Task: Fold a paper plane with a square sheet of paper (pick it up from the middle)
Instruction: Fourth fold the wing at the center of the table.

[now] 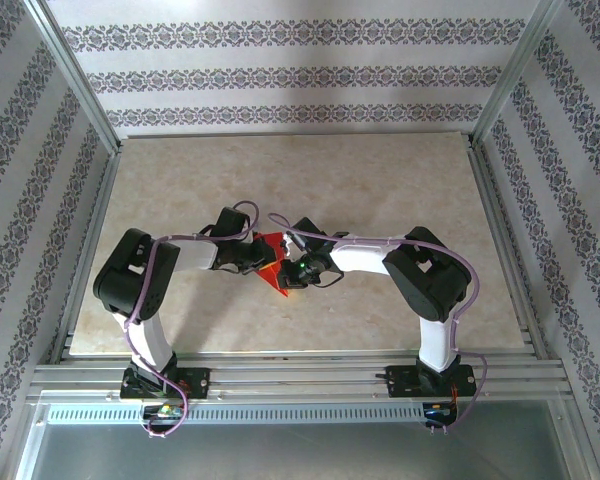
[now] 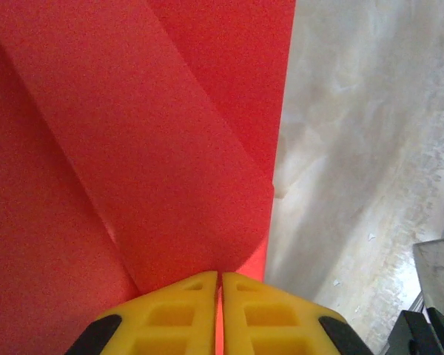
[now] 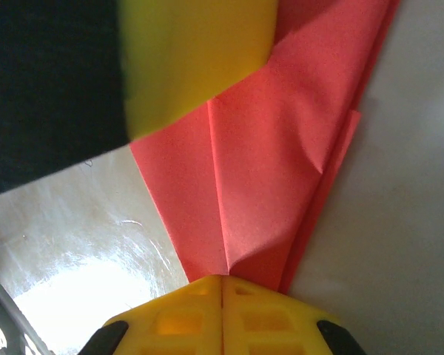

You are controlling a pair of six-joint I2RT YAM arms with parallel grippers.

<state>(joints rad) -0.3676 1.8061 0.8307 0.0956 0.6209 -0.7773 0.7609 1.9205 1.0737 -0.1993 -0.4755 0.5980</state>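
Paper plane [image 1: 270, 247] mid table [image 1: 380, 190]; left end effector [image 2: 220, 279] slightly open, right end effector [image 3: 222, 281] clenched on it.

White-and-black arms [image 1: 152, 340] (lilac cables [image 1: 185, 238]), yellow gripper fingers [image 2: 170, 314]

The table [image 1: 280, 170] is open along its far edge and both sides. The left gripper [image 1: 259, 263] and right gripper [image 1: 292, 268], the latter pinching the paper [image 1: 273, 251], block the middle.
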